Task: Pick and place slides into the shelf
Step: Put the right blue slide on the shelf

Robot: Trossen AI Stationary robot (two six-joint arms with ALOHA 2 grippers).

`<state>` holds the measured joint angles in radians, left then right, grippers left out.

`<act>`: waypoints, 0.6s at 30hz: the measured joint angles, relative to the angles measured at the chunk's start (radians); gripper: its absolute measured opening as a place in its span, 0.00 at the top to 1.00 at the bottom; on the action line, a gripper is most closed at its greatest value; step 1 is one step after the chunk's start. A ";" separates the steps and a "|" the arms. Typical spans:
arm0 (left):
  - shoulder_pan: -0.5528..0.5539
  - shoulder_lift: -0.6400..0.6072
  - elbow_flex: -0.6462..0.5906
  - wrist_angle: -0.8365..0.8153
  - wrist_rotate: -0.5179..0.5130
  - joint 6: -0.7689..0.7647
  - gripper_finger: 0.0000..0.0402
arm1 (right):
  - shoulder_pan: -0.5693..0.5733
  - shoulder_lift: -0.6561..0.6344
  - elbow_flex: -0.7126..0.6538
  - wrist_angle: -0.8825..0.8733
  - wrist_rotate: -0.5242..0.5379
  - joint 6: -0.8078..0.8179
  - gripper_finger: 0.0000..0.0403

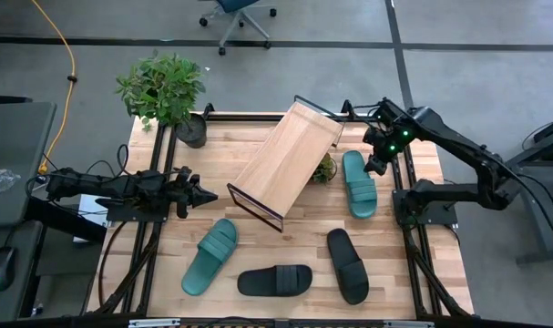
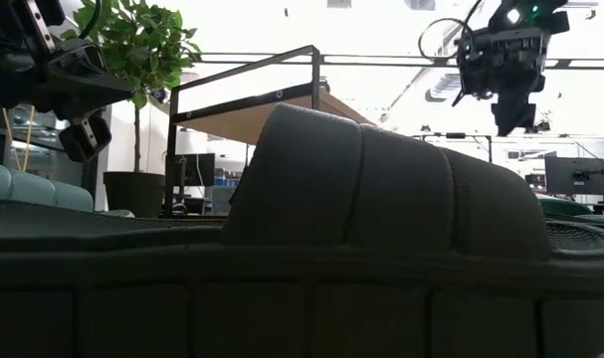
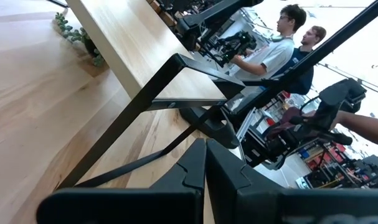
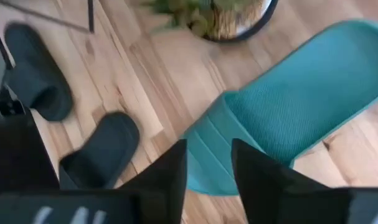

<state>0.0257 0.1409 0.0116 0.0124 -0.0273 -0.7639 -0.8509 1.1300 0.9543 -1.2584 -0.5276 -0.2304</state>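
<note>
The shelf (image 1: 287, 162), a slanted light wooden board on a thin black frame, stands mid-table on its frame feet. One teal slide (image 1: 358, 184) lies flat to its right and another (image 1: 210, 257) near-left. Two black slides (image 1: 274, 280) (image 1: 347, 264) lie near the front edge. My right gripper (image 1: 378, 166) hovers open above the right teal slide's (image 4: 288, 106) far end, well off the table in the low view (image 2: 510, 114). My left gripper (image 1: 208, 196) is shut and hangs level just left of the shelf's near corner (image 3: 176, 68).
A large potted plant (image 1: 167, 91) stands at the far left corner, and a small plant (image 1: 323, 169) sits between the shelf and the right teal slide. A black slide (image 2: 361, 229) fills the low view's foreground. People stand beyond the table (image 3: 288, 43).
</note>
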 joint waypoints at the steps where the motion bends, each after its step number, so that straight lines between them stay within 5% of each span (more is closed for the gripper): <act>1: 0.000 0.000 0.000 0.000 0.000 0.000 1.00 | 0.000 0.009 -0.007 0.002 0.000 -0.013 0.68; 18: 0.000 0.000 0.000 0.000 -0.002 0.000 1.00 | 0.000 0.063 -0.160 0.166 -0.005 -0.091 0.64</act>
<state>0.0257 0.1410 0.0116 0.0124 -0.0292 -0.7639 -0.8505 1.1928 0.7948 -1.0923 -0.5328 -0.3210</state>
